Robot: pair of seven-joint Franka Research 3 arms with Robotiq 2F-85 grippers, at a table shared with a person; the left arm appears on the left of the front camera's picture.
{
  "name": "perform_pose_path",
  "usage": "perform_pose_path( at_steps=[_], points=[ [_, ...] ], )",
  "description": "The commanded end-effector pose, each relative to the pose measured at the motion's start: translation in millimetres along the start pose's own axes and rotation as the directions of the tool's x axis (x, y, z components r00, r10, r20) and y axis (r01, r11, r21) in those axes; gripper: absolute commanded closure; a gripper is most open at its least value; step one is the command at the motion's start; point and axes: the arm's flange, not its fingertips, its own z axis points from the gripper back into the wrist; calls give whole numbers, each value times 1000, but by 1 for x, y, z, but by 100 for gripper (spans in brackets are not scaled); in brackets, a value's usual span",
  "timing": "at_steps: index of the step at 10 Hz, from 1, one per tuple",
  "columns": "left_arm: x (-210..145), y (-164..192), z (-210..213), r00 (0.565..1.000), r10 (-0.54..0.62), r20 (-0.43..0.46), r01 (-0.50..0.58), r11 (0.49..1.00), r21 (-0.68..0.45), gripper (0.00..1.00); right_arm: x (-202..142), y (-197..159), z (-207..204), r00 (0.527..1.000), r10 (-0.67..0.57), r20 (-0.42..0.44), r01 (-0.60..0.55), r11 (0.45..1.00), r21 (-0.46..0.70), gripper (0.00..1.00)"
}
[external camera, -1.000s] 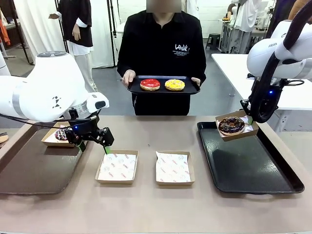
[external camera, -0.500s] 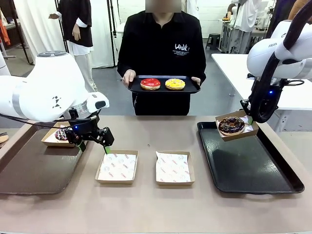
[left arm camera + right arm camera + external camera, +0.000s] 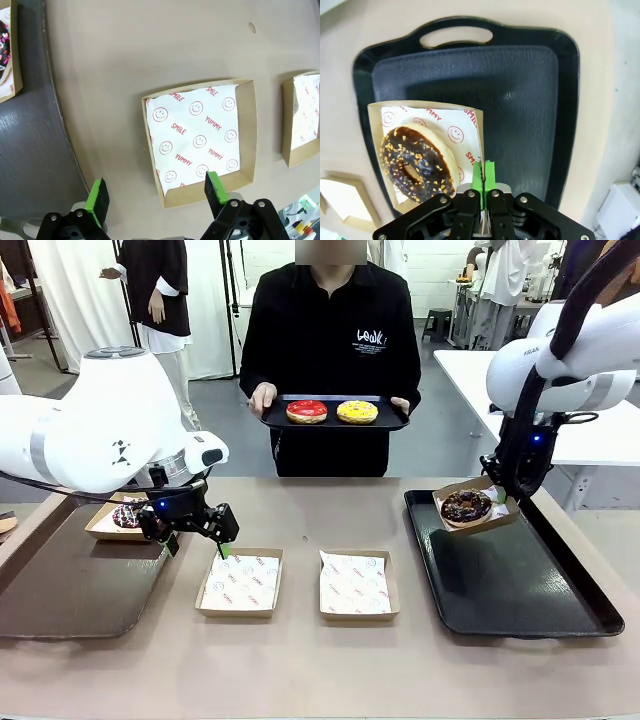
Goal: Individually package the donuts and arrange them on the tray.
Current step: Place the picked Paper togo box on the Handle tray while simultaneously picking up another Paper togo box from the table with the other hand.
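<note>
Chocolate donut [image 3: 466, 505] in its carton [image 3: 480, 524] hangs just above the far-left corner of the black tray [image 3: 520, 585]. The right gripper [image 3: 503, 502] holds the carton there. The front view shows part of the grip at the carton's side. The right wrist view shows it: both green pads pressed together on the carton's side wall and paper liner, with the donut beside them.

Beyond the black tray and to its left, a person [image 3: 335, 330] holds up a small tray [image 3: 335, 426] carrying the red donut [image 3: 307, 411] and the yellow donut [image 3: 357, 412].

Far left of the black tray, the dark donut [image 3: 127, 516] with pink and white sprinkles sits in a box on a brown tray [image 3: 70, 590], partly hidden by the left arm. Between the two trays lie two empty lined boxes [image 3: 240, 581] [image 3: 358, 584].

The left gripper [image 3: 197, 543] hovers at the corner of the box farther from the black tray. The left wrist view shows its jaws wide apart, holding nothing, straddling that box's edge.
</note>
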Motion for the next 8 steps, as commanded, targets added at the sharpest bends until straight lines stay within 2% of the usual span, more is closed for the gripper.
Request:
perform_pose_path(
  at_steps=[1, 5, 8],
  points=[
    [1, -16, -1, 999, 33, -8, -32, 997, 66, 0, 10, -11, -7, 1000, 12, 6, -12, 1000, -6, 98],
    [-3, -24, -11, 996, 82, -18, -79, 990, 117, 0, 9, -22, -23, 999, 33, 29, -33, 999, 26, 98],
    [-8, -15, -22, 993, 119, -22, -116, 988, 100, 0, 10, -24, -26, 998, 40, 46, -41, 999, 33, 98]
  ],
)
